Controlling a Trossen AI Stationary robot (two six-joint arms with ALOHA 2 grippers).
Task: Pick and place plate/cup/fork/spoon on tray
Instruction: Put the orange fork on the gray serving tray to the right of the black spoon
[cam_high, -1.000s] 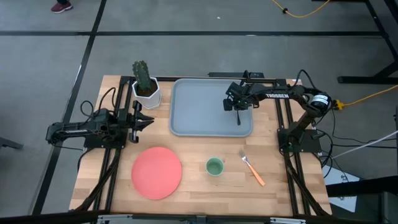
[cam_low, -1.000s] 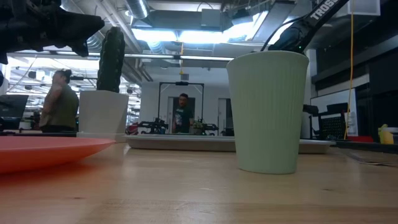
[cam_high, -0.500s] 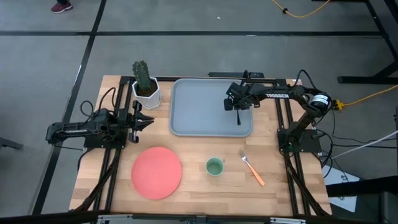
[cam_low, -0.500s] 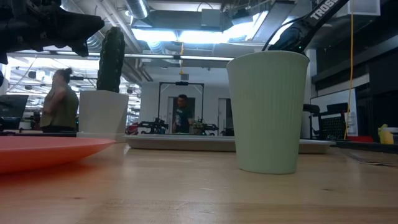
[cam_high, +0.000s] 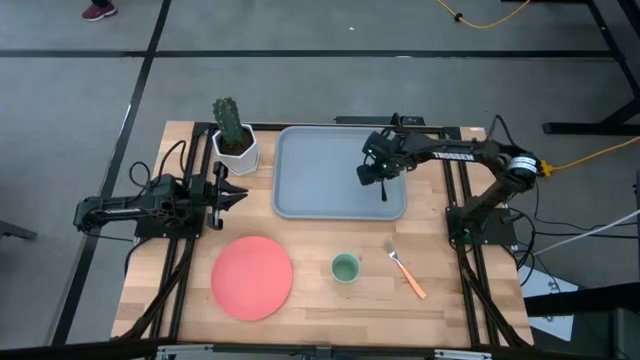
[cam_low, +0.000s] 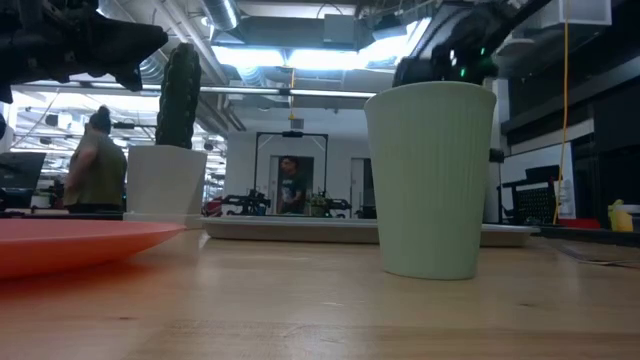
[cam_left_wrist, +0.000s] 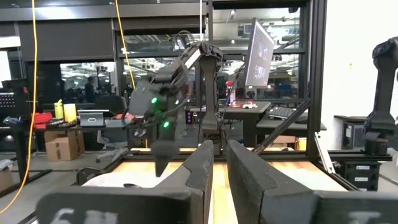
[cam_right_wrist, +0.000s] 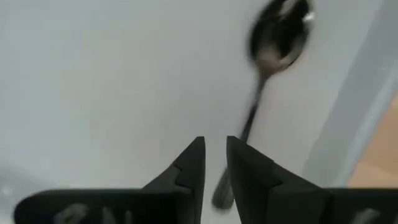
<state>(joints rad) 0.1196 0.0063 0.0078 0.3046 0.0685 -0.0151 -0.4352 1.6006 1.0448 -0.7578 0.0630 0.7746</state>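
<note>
the right gripper (cam_high: 372, 172) hangs over the right part of the tray (cam_high: 300, 200), its fingers (cam_right_wrist: 189, 171) drawn near together with only a narrow slit between them, and nothing is clamped in that slit. the spoon (cam_right_wrist: 267, 74) lies flat on the tray floor just beyond the fingertips, free of them, its bowl pointing away from the gripper and its handle running back beside the right-hand finger. in the high view the spoon (cam_high: 383, 189) shows as a thin dark line near the tray's right rim, toward the front right corner.

the left gripper (cam_high: 228, 196) waits at the table's left edge, beside the tray's left rim and in front of the cactus pot (cam_high: 236, 148); its fingers (cam_left_wrist: 202, 171) stand close, a thin gap between them, holding nothing.

the plate (cam_high: 252, 277) lies on the bare table in front of the tray, well apart from it. the cup (cam_high: 345, 268) stands upright to the plate's right, near but not touching it. the fork (cam_high: 405, 270) lies slanted to the cup's right, tines toward the tray, handle toward the table's front right corner.

most of the tray floor, left and middle, is open. bare wood runs between the tray's front rim and the plate, cup and fork.
</note>
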